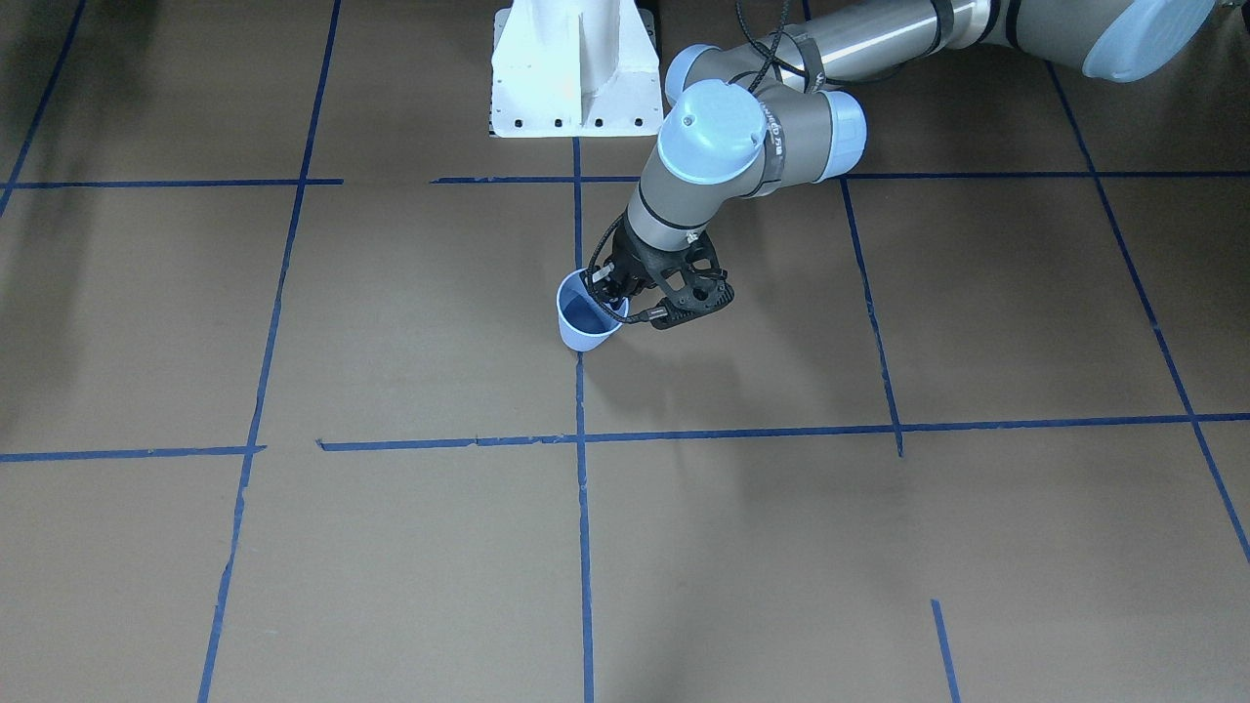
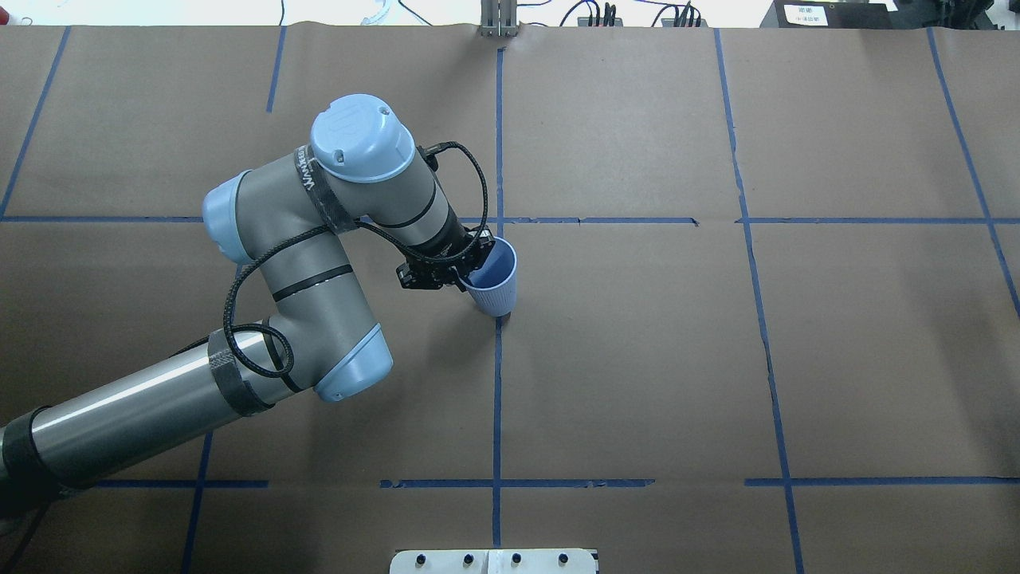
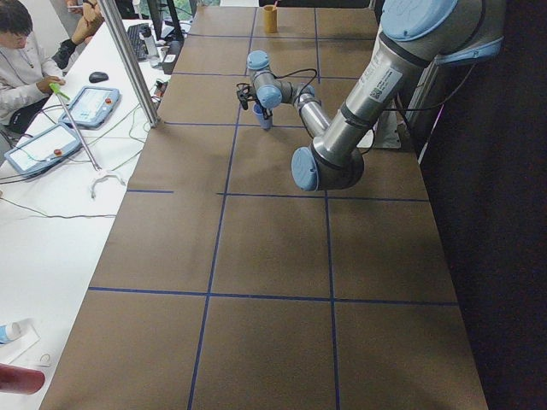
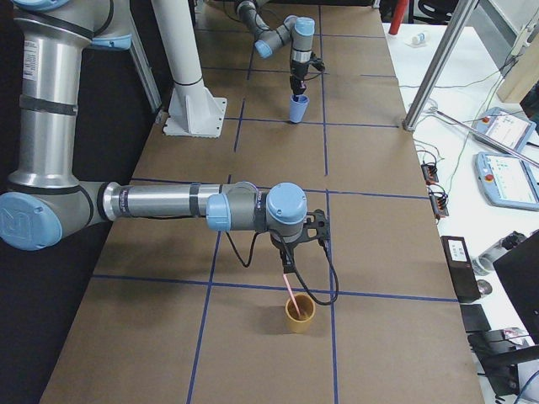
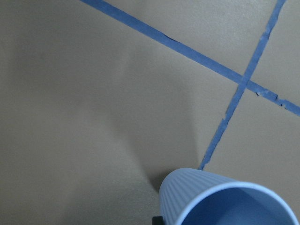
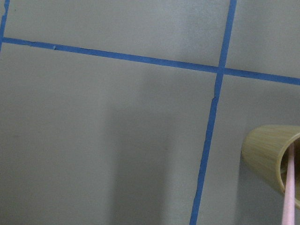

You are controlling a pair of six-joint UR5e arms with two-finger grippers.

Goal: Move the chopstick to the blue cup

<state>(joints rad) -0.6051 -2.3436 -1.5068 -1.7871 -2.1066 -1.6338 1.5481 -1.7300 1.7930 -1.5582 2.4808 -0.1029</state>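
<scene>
- Left gripper is clamped on the blue cup (at the rim).
- Chopstick stands in a tan cup, well apart from the blue cup.
- Right gripper sits at the chopstick's top; cannot tell whether its claw is closed.

Front: across brown paper-covered table, facing white pedestal, steeply down.
Overhead: above pedestal, forward and down.
Sides: table ends, lengthwise.
Wrists: close above table.
Shared: small light blue ribbed cup, five views.
</scene>
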